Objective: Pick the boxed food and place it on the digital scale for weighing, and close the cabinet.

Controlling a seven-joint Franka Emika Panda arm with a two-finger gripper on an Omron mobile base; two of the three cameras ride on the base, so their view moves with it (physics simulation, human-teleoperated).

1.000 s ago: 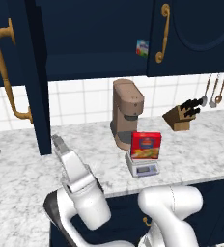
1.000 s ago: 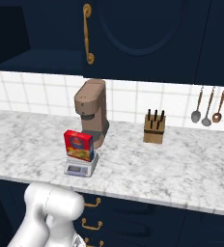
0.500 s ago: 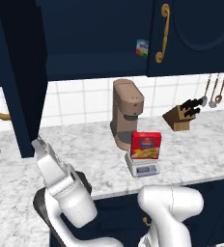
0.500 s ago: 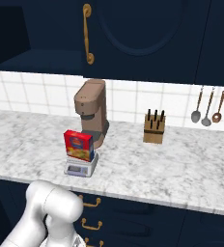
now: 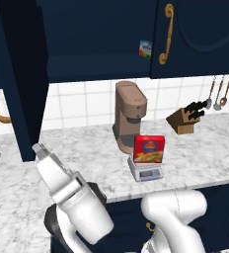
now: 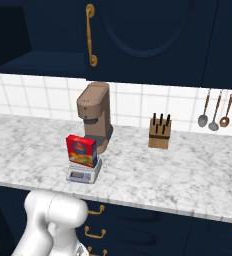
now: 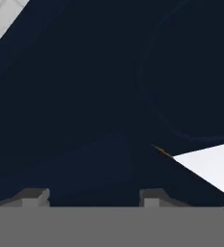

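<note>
Box [image 5: 149, 148] stands upright on the scale [image 5: 146, 170], red face out, so the weighing half of the task looks done. Scale sits on the surface [image 5: 205, 148] just in front of the coffee machine [image 5: 129, 116], its display strip turned toward the robot.

What remains, by my reading, is the cabinet [image 5: 96, 34]: its left door [image 5: 13, 79] hangs swung out over the surface, edge-on to the left base camera, with the dark shelf space behind it open. A small light-blue carton [image 5: 145, 49] sits inside near the closed right door.

Tool [image 7: 92, 198] is close against the navy door panel, two tips low in the hand view with a clear gap between them and nothing held; placed on the inner side, where a push swings the door wider open.

Count: one box, one scale, one coffee machine, one knife block [image 5: 184, 120], three hanging utensils [image 6: 215, 111], one brass handle [image 5: 166, 33] on the closed door.
</note>
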